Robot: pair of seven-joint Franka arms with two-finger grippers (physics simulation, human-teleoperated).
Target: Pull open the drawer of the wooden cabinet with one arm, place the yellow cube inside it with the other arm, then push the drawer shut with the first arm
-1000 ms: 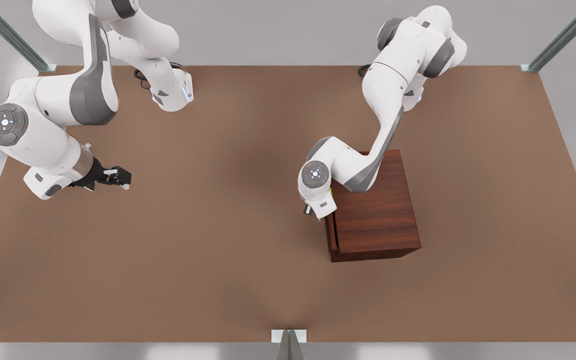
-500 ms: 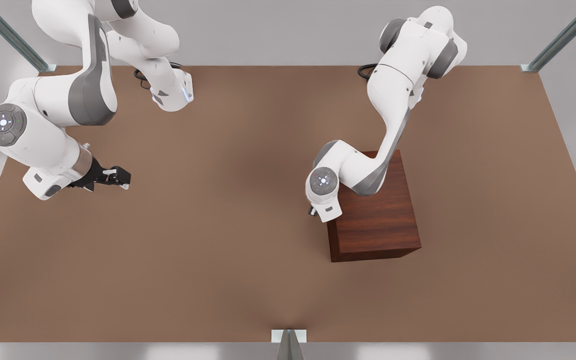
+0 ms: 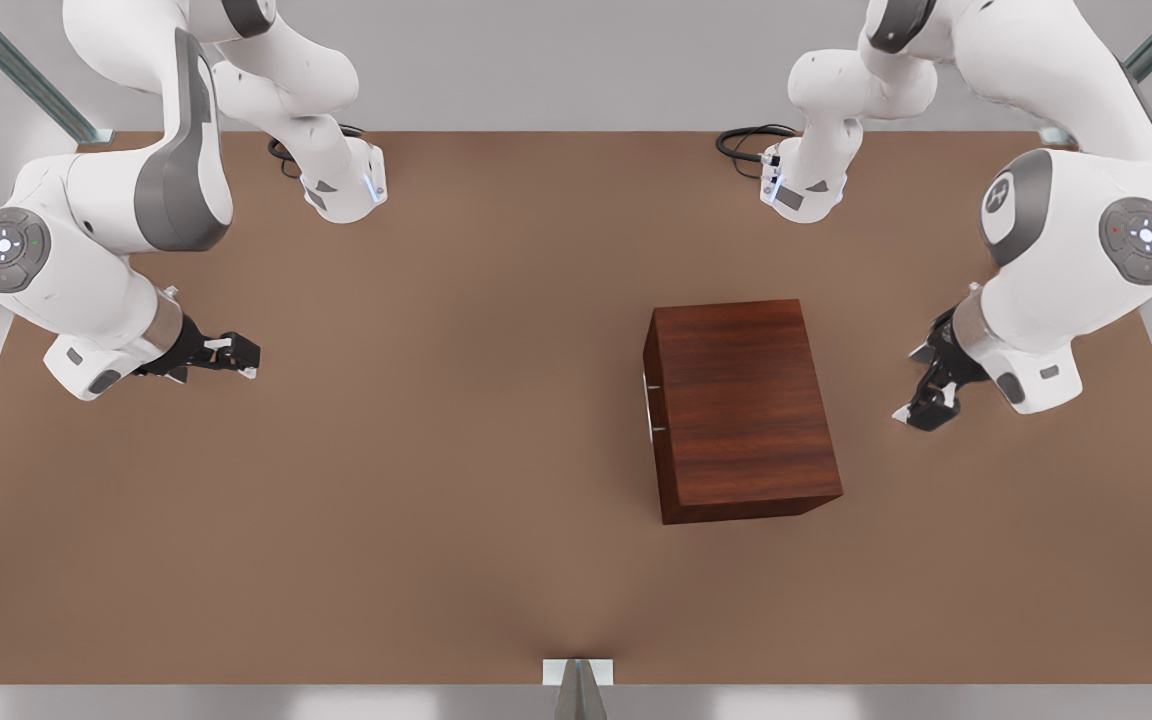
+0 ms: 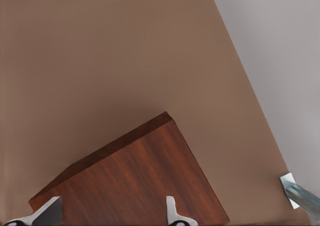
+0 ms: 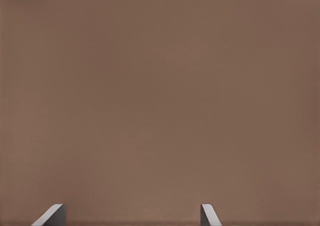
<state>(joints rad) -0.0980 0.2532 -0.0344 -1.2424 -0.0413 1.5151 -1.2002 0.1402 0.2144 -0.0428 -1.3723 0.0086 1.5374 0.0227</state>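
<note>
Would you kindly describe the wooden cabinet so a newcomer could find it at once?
Start at the wide brown table. Toward the front view's right stands the wooden cabinet, a dark reddish block with a flat top. It is the sole boxy thing there, with small silver handle mounts on its side.

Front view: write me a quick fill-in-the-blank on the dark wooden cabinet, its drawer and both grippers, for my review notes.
1. The drawer of the boxy dark reddish-brown wooden cabinet is fully ___.
2. The left gripper hangs off the cabinet's side at the front view's ___.
3. The right gripper, far from the cabinet above the brown table, has its fingers ___.

Missing words: shut; right; open
</note>
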